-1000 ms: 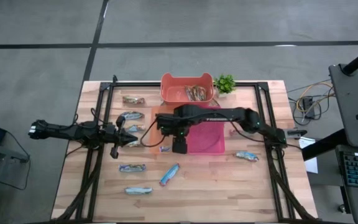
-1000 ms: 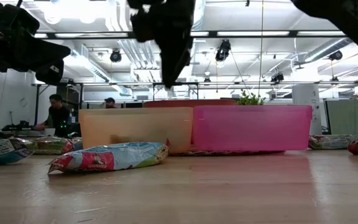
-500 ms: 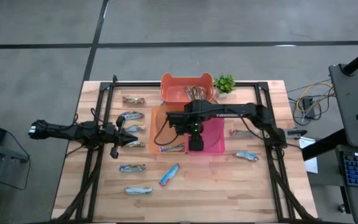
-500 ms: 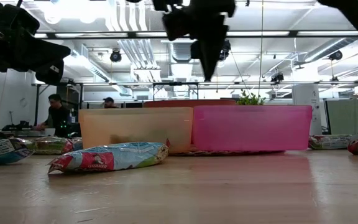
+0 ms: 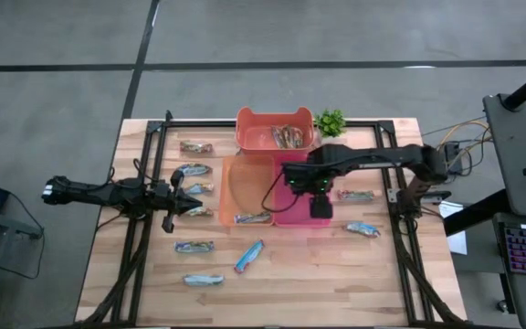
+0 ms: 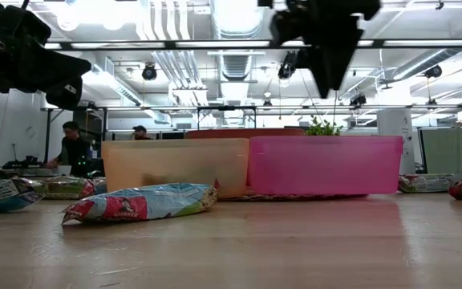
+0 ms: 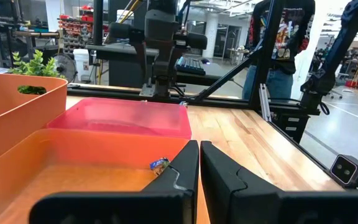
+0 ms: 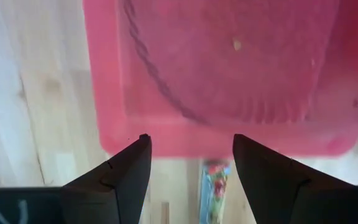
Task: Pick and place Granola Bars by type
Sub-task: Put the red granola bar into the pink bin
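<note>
The right end effector (image 5: 320, 206), fingers apart and empty, hangs over the pink bin's (image 5: 300, 217) near right rim; descending here risks striking that rim instead of a bar (image 5: 355, 195).

Three bins (image 5: 273, 161) mid-table — one bar (image 5: 253, 218) in the left bin (image 5: 228, 187), other bars (image 5: 194, 246) scattered around
</note>
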